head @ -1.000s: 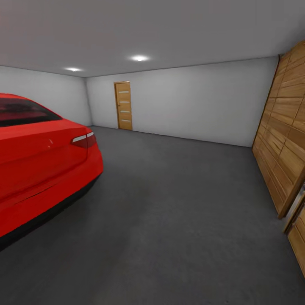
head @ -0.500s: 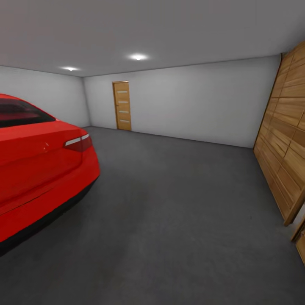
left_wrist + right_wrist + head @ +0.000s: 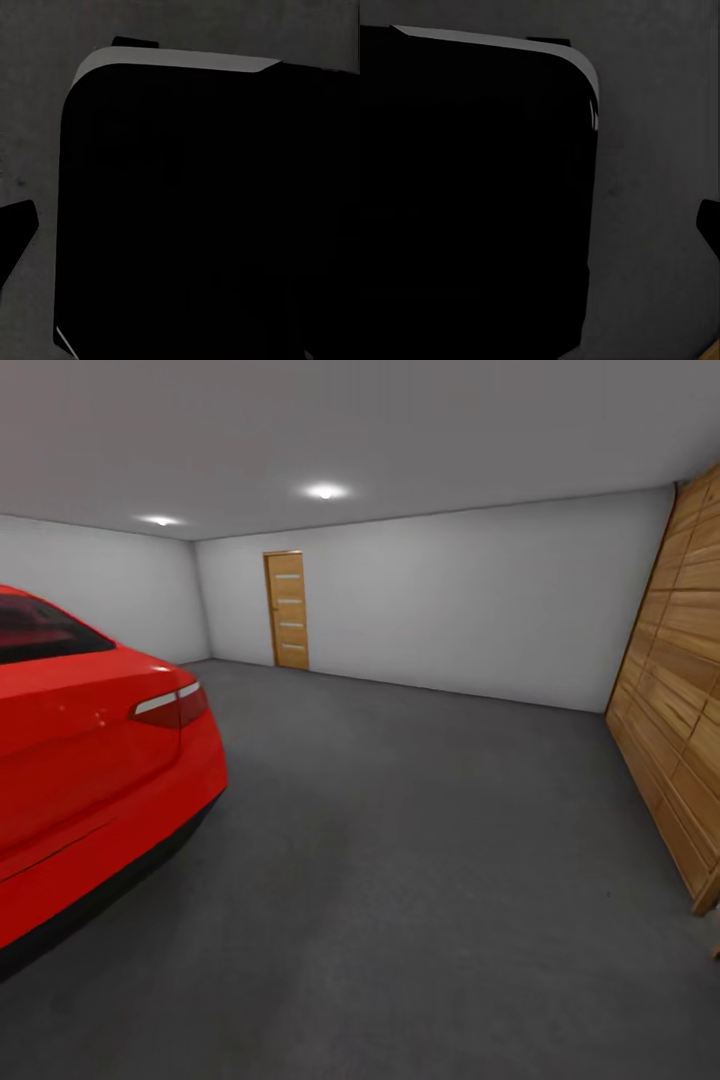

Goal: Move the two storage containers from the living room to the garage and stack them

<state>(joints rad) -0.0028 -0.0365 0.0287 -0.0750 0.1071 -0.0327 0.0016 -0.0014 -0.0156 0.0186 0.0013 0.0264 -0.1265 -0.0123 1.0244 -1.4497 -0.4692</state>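
I am in the garage, with pale grey walls point(image 3: 470, 600) and a dark grey floor point(image 3: 420, 860) stretching ahead. The two storage containers are out of view. In the left wrist view a large black rounded part of my own body point(image 3: 202, 210) sits over the grey floor point(image 3: 30, 112). The right wrist view has the same black body point(image 3: 472, 195) over the floor point(image 3: 660, 150).
A red car point(image 3: 90, 780) stands close on the left, tail toward me. A wooden door point(image 3: 287, 610) is in the far wall. A wood-panelled wall point(image 3: 680, 710) runs along the right. Round ceiling lights point(image 3: 325, 491) glow above. Open floor lies between car and panels.
The whole view has shifted: the car has slid toward the left edge and the wood panels toward the right edge, so the camera has moved forward into the garage.
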